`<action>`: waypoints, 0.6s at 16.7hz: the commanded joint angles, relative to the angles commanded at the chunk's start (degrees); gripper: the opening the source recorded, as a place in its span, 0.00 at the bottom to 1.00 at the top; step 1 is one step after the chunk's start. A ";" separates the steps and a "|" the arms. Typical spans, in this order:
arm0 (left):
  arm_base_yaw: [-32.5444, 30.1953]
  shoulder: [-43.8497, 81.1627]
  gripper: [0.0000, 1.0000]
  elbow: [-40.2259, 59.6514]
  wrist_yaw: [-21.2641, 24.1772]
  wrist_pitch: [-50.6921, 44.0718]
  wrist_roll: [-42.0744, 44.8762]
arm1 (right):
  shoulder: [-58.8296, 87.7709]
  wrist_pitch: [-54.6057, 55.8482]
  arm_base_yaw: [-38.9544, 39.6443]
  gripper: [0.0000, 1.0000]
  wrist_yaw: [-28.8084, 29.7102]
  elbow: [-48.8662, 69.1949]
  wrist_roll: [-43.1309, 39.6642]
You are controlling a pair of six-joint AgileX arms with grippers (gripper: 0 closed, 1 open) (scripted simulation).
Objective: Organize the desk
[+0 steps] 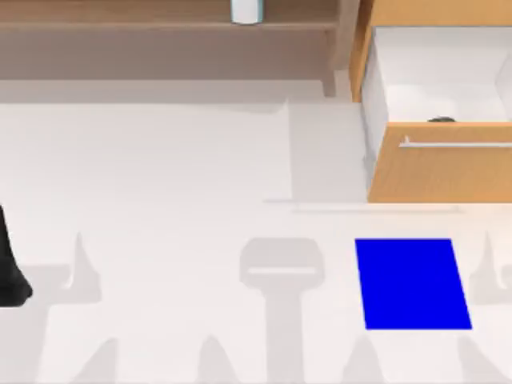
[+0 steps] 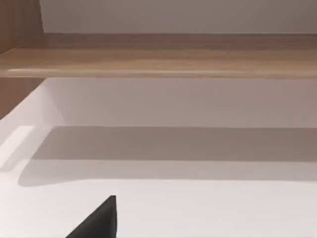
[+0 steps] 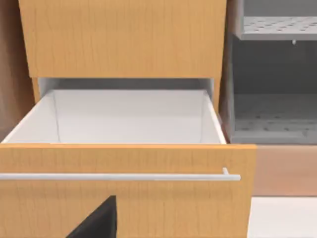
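**Sitting open: a drawer on the white desk**

Stretching across the whole top view is the desk (image 1: 160, 176), big, flat and white. A light-wood shelf (image 1: 160, 24) runs along its far side, with a small pale cup (image 1: 246, 10) standing on it. At the far right, the drawer (image 1: 444, 164) is pulled out. It is white inside, with a thin silver handle (image 1: 456, 145) across its wooden front. Something small and dark (image 1: 441, 120) peeks over the front edge; I cannot tell what. A blue mat (image 1: 413, 284) lies flat near the right front. The left arm (image 1: 10, 264) is a dark shape at the left edge. Whether the jaws of either gripper are wide or narrow, I cannot tell. The right wrist view faces the open drawer.
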 joint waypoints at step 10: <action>0.00 0.00 1.00 0.00 0.00 0.00 0.00 | 21.20 -12.36 0.95 1.00 0.20 20.44 -1.96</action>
